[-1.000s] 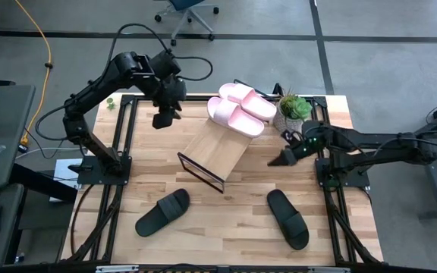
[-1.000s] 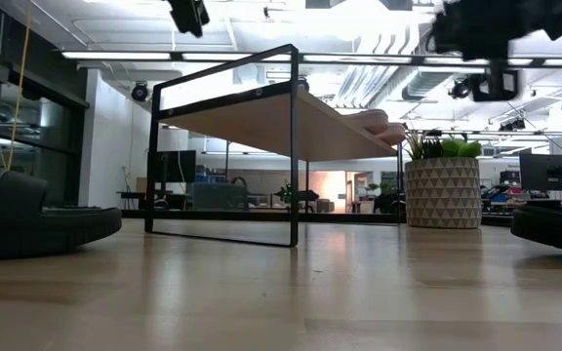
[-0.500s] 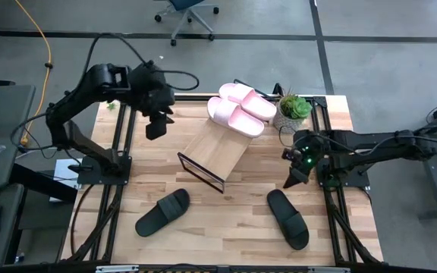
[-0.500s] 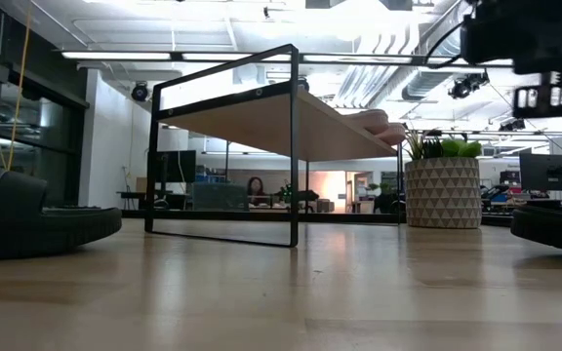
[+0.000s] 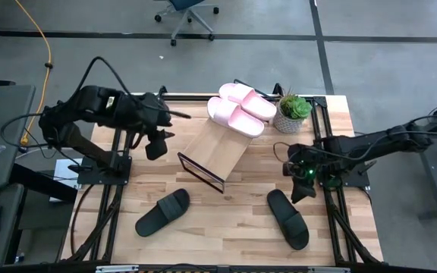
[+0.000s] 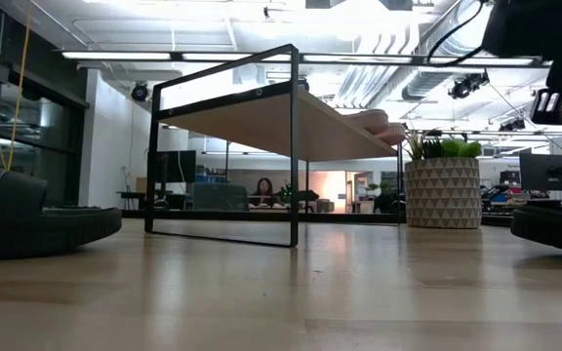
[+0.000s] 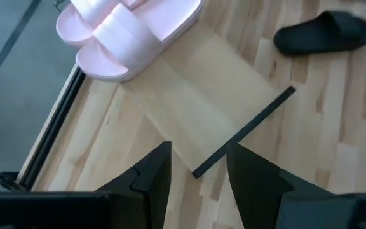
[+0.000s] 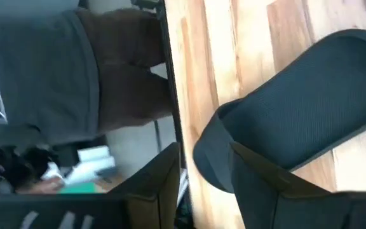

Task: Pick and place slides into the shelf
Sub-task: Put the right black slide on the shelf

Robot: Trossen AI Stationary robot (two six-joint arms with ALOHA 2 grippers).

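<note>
Two pale pink slides (image 5: 239, 110) (image 7: 124, 27) lie side by side on the far end of the slanted shelf (image 5: 217, 149) (image 7: 203, 97). Both black slides rest flat on the table, one at near left (image 5: 163, 212) and one at near right (image 5: 288, 218) (image 8: 307, 117). My left gripper (image 5: 156, 147) (image 7: 199, 152) hovers open above the table just left of the shelf. My right gripper (image 5: 302, 189) (image 8: 201, 166) is open, low over the far end of the right black slide; it does not touch the slide.
A potted plant (image 5: 290, 112) (image 6: 442, 185) stands at the far right beside the pink slides. The shelf's black frame (image 6: 293, 146) rises at its near end. Bare planks (image 5: 226, 220) lie between the two black slides. Black rails run along both table sides.
My left gripper has swung from above the shelf's far left corner toward the table's near and left edges, turning as it went. My right gripper has gone toward the near edge and down, tipping toward the right black slide. No slide has moved.
</note>
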